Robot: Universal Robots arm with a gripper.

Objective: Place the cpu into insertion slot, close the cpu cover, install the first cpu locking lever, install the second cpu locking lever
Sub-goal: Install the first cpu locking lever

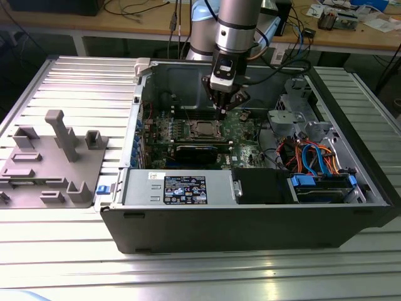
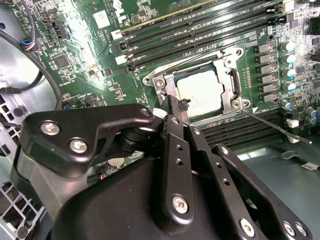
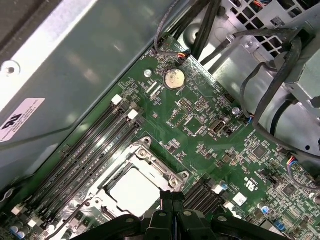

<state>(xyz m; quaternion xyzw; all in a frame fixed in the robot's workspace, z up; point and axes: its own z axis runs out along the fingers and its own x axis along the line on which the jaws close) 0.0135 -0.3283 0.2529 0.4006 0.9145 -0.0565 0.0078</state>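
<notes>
Exterior view: ribbed metal bench [image 1: 62,81] carries an open PC case [image 1: 250,219], cluttered desk behind. Using the insertion slot [image 1: 205,129] as ref, the gripper [image 1: 224,108] hangs just above it, off toward the exterior view's right. The fingers are visible here and read as pressed together.

Second wrist view: fingers [image 2: 176,107] read as pressed together, nothing pinched. The cpu [image 2: 200,92] sits inside the slot, and the cpu cover [image 2: 165,82] looks laid flat around it. One thin locking lever [image 2: 267,123] runs along the slot's edge and juts out past it; seated vs. free: can't tell. Risk, in my judgement: if the fingertip catches the lever off-centre it may slip and scrape the motherboard [image 2: 90,60] or RAM slots [image 2: 200,30] beside the socket.

First wrist view: cpu [image 3: 134,191] again in slot; gripper [image 3: 172,199] tips sit at the socket's rim, contact unclear. Socket's near edge is cut off by gripper linkage.
</notes>
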